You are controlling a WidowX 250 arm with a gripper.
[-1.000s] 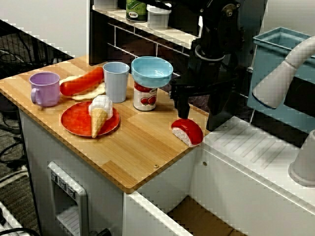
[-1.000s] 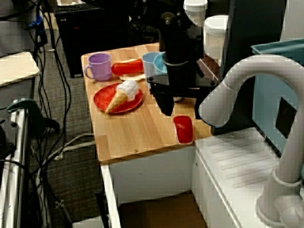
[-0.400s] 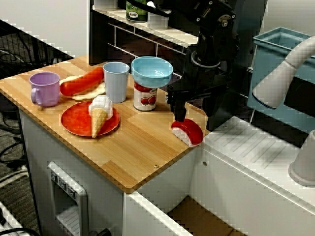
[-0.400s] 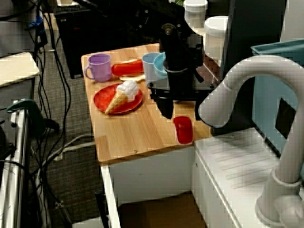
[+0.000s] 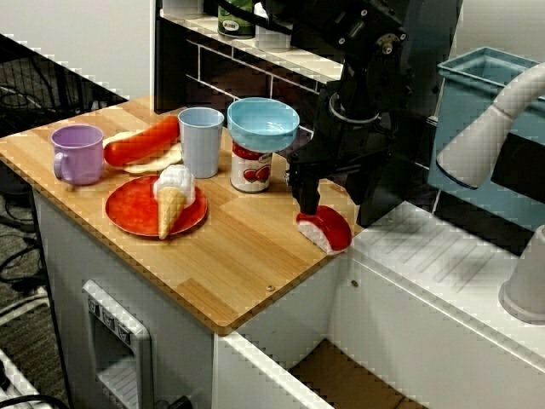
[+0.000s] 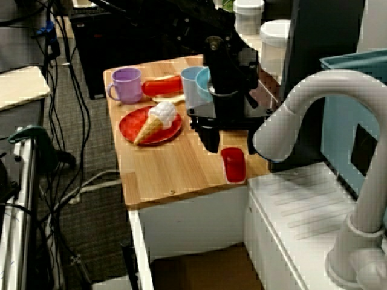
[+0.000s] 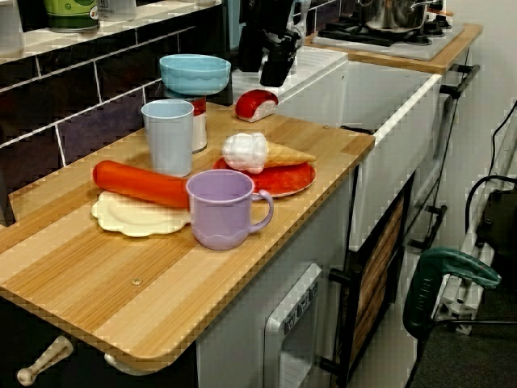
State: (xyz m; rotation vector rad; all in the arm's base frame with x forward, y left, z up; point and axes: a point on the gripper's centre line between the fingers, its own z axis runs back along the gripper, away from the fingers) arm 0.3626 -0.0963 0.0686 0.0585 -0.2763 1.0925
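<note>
Hovering low at the right end of the worktop [image 5: 238, 256]

I have my tool [image 5: 307, 203] down beside the can [image 5: 250, 166]. I cannot tell whether its fingers are spread or pressed together. The red-and-white toy sushi [image 5: 326, 228] lies on the wood just under the tip, near the right edge.

The black gripper [image 5: 308, 204] hung with its tips just above the 10 o'clock end of a red-and-white nigiri [image 5: 329, 230], which lay near the wooden counter's [image 5: 238, 256] edge. How its jaws stood could not be told. At the gripper's 10 o'clock a tomato can [image 5: 250, 168] bore a blue bowl [image 5: 263, 122]; at 9 o'clock a red plate [image 5: 130, 210] held an ice-cream cone [image 5: 173, 198].
</note>
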